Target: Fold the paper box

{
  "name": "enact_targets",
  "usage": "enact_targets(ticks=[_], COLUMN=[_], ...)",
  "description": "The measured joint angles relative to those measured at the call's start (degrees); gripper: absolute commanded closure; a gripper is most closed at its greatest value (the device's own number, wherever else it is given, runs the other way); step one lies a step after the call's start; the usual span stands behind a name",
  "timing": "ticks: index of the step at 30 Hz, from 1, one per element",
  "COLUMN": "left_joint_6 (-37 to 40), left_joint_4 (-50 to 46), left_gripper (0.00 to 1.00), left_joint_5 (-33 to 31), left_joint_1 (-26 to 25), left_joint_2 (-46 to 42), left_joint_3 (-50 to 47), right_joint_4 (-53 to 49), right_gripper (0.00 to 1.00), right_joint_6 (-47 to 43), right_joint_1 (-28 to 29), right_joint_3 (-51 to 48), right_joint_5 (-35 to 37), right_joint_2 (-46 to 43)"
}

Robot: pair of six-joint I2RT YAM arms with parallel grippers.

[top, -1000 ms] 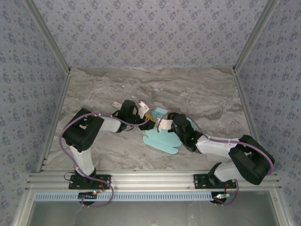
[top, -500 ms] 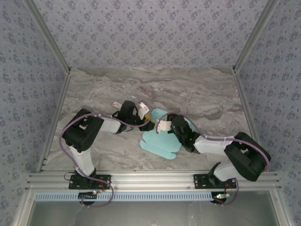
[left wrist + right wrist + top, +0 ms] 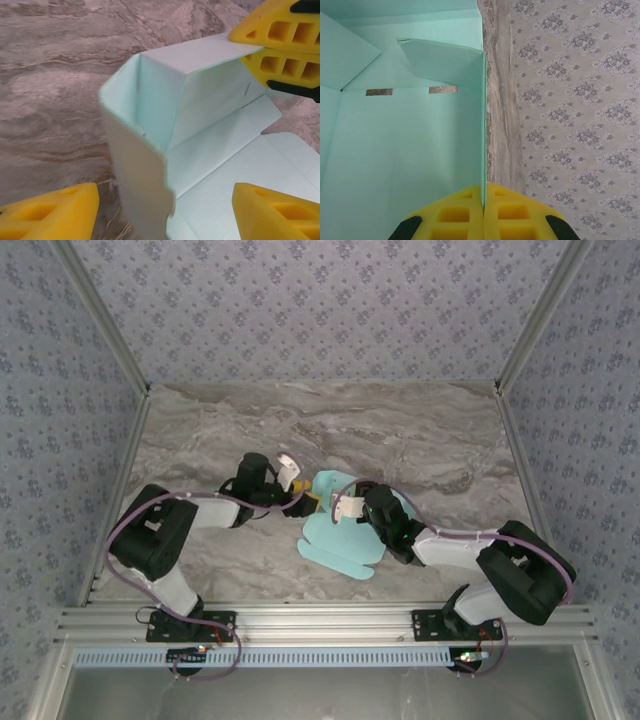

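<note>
Now the right gripper [image 3: 483, 202] pinches a raised wall of the paper box [image 3: 165, 100]; the left gripper [image 3: 165, 200] gapes, fingers apart, around its near corner.

paper box [image 3: 335, 545] on table [image 3: 420, 430] centre

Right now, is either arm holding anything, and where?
The right fingers pinch the paper box by the edge of an upright wall; the left fingers stand open, holding nothing.
</note>
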Motion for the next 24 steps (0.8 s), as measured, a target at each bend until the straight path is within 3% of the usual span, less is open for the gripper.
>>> enact_targets(ticks=[8,13,24], left_joint_6=[-4.09,-5.92,-4.48], left_joint_4=[5.68,5.79,2.51], left_gripper=[0.38,0.41,0.38], left_joint_5=[-1.42,-4.28,-0.79], left_joint_1=[4.00,5.81,0.46], left_joint_2=[-4.66,-2.27,5.66], left_joint_3=[-6.62,-4.87,2.93], right_joint_4=[0.00,0.02,0.00], right_gripper=[1.00,1.00,1.00], right_joint_6=[0.02,0.02,0.00], right_joint_1=[0.00,0.00,0.02], right_joint_3=[0.00,0.00,0.00], right_joint_5=[-0.04,-0.09,0.09], right_joint_2=[0.00,0.00,-0.02])
